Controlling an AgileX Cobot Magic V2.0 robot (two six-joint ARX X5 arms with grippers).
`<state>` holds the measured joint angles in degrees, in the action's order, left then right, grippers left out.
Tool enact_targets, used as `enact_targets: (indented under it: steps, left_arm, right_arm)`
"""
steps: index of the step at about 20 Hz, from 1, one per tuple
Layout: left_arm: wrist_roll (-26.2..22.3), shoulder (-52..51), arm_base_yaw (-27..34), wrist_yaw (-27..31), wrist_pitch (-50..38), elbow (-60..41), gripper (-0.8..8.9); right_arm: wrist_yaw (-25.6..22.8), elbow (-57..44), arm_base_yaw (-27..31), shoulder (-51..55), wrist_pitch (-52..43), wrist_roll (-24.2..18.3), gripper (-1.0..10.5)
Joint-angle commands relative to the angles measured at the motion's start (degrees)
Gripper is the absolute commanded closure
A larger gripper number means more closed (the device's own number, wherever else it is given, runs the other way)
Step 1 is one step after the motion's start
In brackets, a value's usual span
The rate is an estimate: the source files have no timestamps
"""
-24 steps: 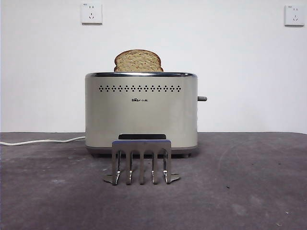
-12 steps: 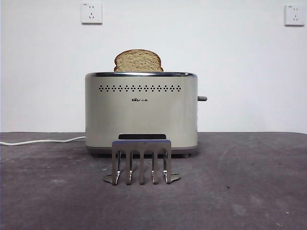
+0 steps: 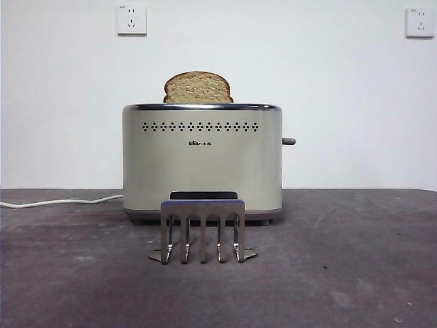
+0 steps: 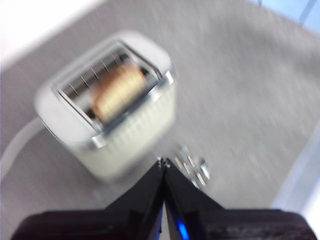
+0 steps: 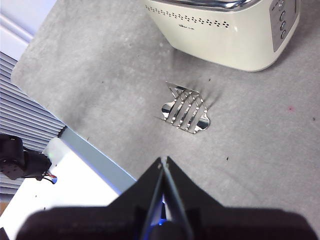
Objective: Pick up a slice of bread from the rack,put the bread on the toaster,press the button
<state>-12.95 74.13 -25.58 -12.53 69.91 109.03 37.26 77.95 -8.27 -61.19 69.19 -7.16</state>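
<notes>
The slice of bread (image 3: 198,87) stands upright in the toaster (image 3: 202,164), its rounded top above the chrome rim. In the blurred left wrist view the bread (image 4: 117,90) sits in the slot of the toaster (image 4: 107,105). The steel rack (image 3: 203,231) stands in front of the toaster with nothing in it; it also shows in the right wrist view (image 5: 185,107). The dark button (image 3: 289,141) sticks out of the toaster's right end wall. My left gripper (image 4: 163,164) is shut and empty, high above the toaster. My right gripper (image 5: 163,161) is shut and empty, high over the table near the rack.
A white cord (image 3: 61,201) runs left from the toaster across the grey table. Two wall sockets (image 3: 131,19) sit on the white wall behind. The table's edge and a white surface (image 5: 75,175) show in the right wrist view.
The toaster, bread and rack stand as before; the picture has shifted very slightly right. No arm shows in the front view in any frame.
</notes>
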Motion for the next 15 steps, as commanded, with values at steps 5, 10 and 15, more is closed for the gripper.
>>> enact_targets:
  steps: [5, 10, 15]
  left_arm:
    - [-4.2, -10.4, 12.8, -9.2, -23.7, -4.1, 8.17]
    - [-4.2, -25.6, 21.8, -6.2, -43.9, -29.4, 8.17]
    - [-3.5, -42.6, 23.9, 1.2, -63.2, -62.2, 8.17]
  right_arm:
    - [-0.2, -0.4, 0.0, 0.0, -0.2, -0.6, 9.5]
    - [-0.1, -0.4, 0.0, 0.0, -0.2, -0.6, 9.5]
    - [-0.1, -0.4, 0.0, 0.0, -0.2, -0.6, 9.5]
